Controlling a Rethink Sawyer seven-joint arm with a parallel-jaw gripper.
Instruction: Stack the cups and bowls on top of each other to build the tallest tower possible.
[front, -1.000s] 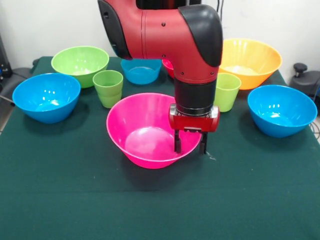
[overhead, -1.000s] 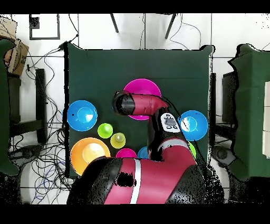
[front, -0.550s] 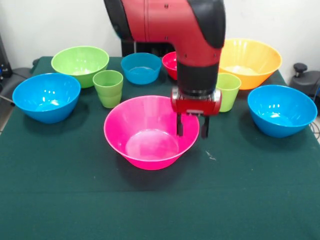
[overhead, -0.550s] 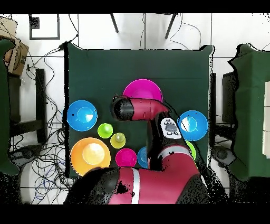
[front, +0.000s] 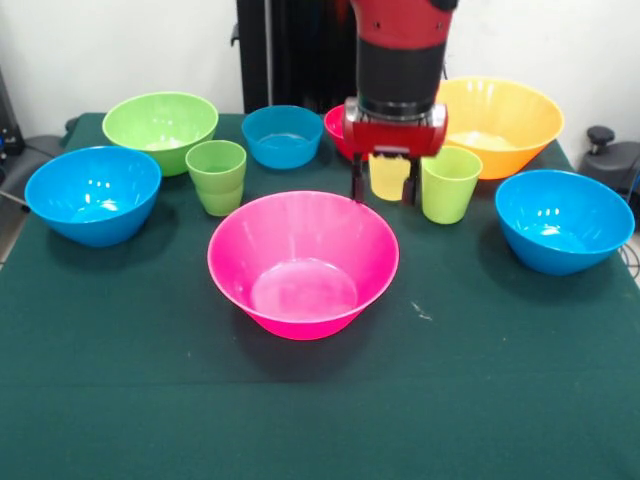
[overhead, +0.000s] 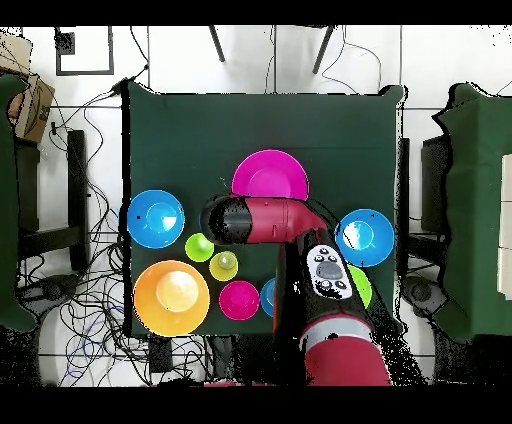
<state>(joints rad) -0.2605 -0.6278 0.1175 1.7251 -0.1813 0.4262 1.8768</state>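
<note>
The large pink bowl (front: 303, 262) (overhead: 270, 175) sits upright and empty at the table's middle. My gripper (front: 383, 190) hangs open and empty above the table, just behind the pink bowl's far rim. Seen between its fingers, farther back, stands a yellow cup (front: 389, 176) (overhead: 223, 266). A lime cup (front: 450, 183) (overhead: 199, 246) stands right beside it. Two nested green cups (front: 217, 176) stand left of the pink bowl. No tower stands anywhere.
Around the pink bowl lie a blue bowl (front: 92, 192), a green bowl (front: 160, 125), a small blue bowl (front: 283, 135), a half-hidden red bowl (front: 337, 127), an orange bowl (front: 500, 120) and another blue bowl (front: 563, 220). The arm (overhead: 265, 220) crosses the overhead view.
The gripper has risen from the pink bowl's rim, which it straddled, and has drawn back toward the cups. The pink bowl stays where it was left.
</note>
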